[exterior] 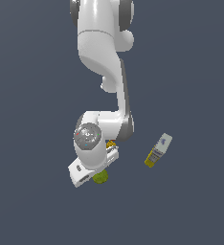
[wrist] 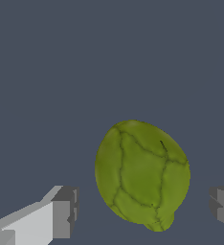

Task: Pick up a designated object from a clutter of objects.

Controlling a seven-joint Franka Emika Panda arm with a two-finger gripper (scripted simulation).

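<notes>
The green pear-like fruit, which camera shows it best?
The wrist view: the green pear-like fruit is large in it, mottled skin clear, between the open end effector fingers. The exterior view shows only a small green patch under the arm.

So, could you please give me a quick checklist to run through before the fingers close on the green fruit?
1. Fingers open: ok, wide apart.
2. Lumpy yellow-green pear-like fruit between them: ok, about midway.
3. Nothing else in the gap: ok in the wrist view.
4. Yellow-and-white oblong bottle clear of the arm: ok, apart on the exterior view's right.
5. Small yellow item by the wrist: cannot tell, mostly hidden.
6. Fingers low enough around the fruit: cannot tell.
</notes>
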